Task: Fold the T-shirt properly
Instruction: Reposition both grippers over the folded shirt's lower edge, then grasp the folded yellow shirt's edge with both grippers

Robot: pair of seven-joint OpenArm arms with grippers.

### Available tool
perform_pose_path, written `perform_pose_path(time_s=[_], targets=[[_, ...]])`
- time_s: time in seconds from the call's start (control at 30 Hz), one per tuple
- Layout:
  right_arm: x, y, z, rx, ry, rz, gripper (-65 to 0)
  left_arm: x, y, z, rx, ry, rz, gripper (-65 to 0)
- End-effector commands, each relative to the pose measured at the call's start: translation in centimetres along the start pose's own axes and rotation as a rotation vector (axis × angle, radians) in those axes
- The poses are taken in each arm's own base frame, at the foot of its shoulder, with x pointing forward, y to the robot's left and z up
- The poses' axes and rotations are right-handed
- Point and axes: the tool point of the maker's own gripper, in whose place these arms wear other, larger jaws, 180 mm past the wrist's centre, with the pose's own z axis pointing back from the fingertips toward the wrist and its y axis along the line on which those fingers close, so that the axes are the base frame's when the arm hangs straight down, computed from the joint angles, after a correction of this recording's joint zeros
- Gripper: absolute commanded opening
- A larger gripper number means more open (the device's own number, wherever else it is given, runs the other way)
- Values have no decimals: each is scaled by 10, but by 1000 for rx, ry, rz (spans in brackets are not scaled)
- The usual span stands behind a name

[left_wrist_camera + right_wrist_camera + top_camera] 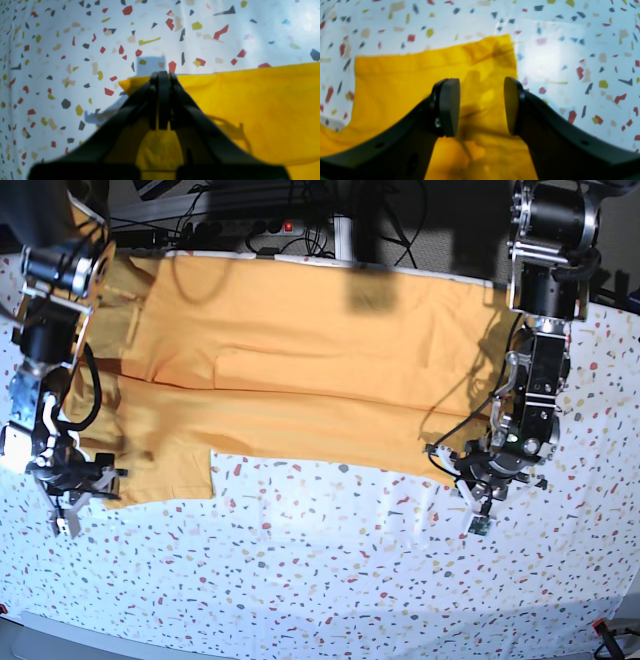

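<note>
T-shirt (300, 370) was laid long axis arm-to-arm; left tool (162, 77) pressed together at its corner, nothing seen pinched, right tool (482, 106) spread over opp. end.

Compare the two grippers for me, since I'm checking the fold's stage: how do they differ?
The left gripper is shut at the T-shirt's corner; whether it pinches cloth isn't clear. The right gripper stands open, nothing between its pads, hovering over a sleeve edge. Both are black and at the shirt's near edge.

The left gripper (163, 75) is hiding part of the T-shirt (250, 107) corner; blur is perhaps concealing any pinched cloth. The base view's top edge is cutting off both arms.
</note>
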Motion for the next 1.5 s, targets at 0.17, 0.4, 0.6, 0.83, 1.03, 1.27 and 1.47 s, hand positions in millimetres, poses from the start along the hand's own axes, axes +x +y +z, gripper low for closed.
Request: perform_pose_path(time_s=[0.17,0.4,0.6,0.83,1.03,1.27,1.47], targets=[[-1,-28,-15,-56,38,-65,-364,25,5,4,3,-68,10,-650],[-58,-21,-27,-62,168,-52,-365,26,4,4,-8,-72,22,-650],[-61,-19,-27,-60,203,-21,-650,27,4,4,-7,-75,21,-650],[-17,-13,-16,-31,118,3,-650,27,4,4,-5,-78,20,-650],[2,19,7,107,50,69,-650,13,8,4,2,-2,15,-650],[-17,48,54,117,8,232,-650,31,16,16,20,-47,-1,-650],[-31,69,104,127,-56,317,-650,57,15,47,38,-49,-35,-650]])
